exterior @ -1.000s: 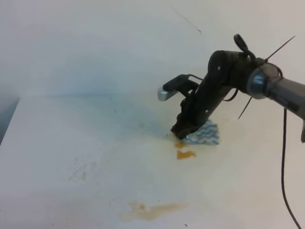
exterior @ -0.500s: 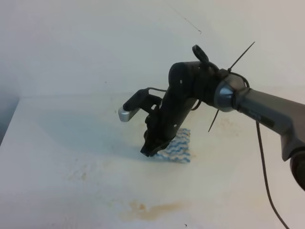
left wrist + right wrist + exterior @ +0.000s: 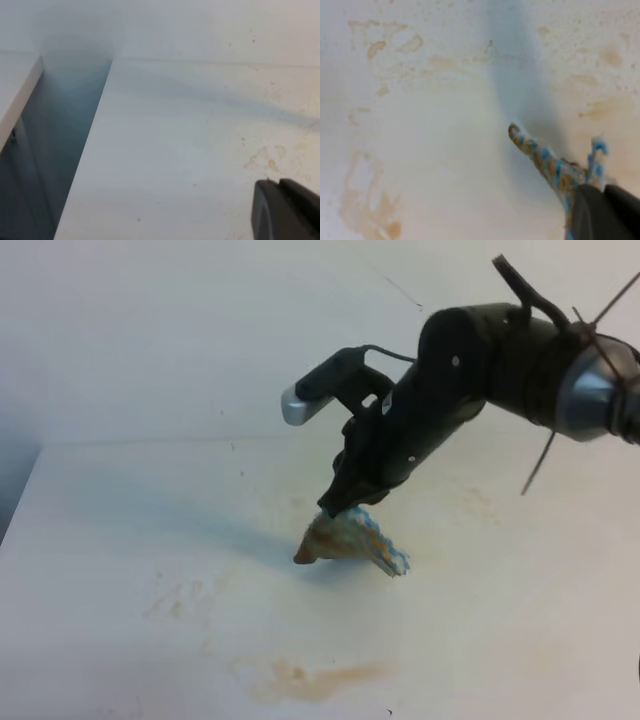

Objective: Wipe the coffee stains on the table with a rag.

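My right gripper [image 3: 340, 504] is shut on the rag [image 3: 350, 538] and holds it lifted above the white table [image 3: 110, 510]. The rag hangs crumpled, blue-and-white with brown patches, its low corner close to the tabletop. In the right wrist view the rag [image 3: 545, 161] dangles from my dark fingertips [image 3: 600, 212]. An amber-brown coffee stain [image 3: 315, 680] lies near the table's front edge, apart from the rag; it also shows in the right wrist view [image 3: 365, 210]. Of my left gripper only a dark finger part [image 3: 285, 212] shows, low over the table.
Faint tan smears [image 3: 175, 595] mark the table left of the rag, and pale ring marks [image 3: 390, 42] show in the right wrist view. The table's left edge [image 3: 97, 125] drops to a dark gap beside another white surface [image 3: 15, 95].
My right gripper dragged the rag leftward over the small amber blotches, then lifted it off the table. Those blotches no longer show. The rag now looks browner and crumpled.
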{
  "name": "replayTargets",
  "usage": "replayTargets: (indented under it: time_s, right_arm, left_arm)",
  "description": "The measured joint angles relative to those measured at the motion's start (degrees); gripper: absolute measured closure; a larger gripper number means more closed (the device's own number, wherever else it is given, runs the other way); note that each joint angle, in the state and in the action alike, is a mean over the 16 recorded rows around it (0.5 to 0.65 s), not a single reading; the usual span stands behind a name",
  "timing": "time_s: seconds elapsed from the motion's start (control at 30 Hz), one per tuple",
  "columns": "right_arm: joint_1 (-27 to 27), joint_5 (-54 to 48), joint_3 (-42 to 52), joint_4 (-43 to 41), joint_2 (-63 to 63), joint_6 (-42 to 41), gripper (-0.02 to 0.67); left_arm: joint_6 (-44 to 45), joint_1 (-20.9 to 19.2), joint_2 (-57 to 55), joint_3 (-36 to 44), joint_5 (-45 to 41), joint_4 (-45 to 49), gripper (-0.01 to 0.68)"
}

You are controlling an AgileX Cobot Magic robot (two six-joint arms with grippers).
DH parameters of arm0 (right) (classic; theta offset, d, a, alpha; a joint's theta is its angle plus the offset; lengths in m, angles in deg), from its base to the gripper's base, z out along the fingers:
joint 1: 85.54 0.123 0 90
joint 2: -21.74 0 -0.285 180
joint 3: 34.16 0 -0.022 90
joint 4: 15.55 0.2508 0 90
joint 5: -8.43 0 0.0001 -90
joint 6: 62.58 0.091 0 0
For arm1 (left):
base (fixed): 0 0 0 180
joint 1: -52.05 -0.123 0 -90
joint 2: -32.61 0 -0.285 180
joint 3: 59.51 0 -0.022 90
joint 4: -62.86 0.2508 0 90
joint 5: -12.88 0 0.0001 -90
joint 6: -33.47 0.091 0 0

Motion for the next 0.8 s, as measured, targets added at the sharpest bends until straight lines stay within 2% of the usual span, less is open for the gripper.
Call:
replayTargets:
  time_s: [0.17, 0.4, 0.63, 0.8]
  right_arm:
    - [0.64, 5.65, 11.83, 6.94, 5.45, -5.09, 0.632]
    - [4.51, 9.89, 23.89, 22.12, 8.96, -18.0, 0.632]
    - [10.73, 11.07, 27.37, 37.65, 8.56, -30.05, 0.632]
    - [13.66, 13.73, 26.64, 45.54, 8.44, -35.74, 0.632]
  left_arm:
    - [0.0, 0.0, 0.0, 0.0, 0.0, 0.0, 0.673]
    - [0.0, 0.0, 0.0, 0.0, 0.0, 0.0, 0.673]
    - [0.0, 0.0, 0.11, 0.13, 0.06, 0.0, 0.673]
    - [0.0, 0.0, 0.11, 0.13, 0.06, 0.0, 0.673]
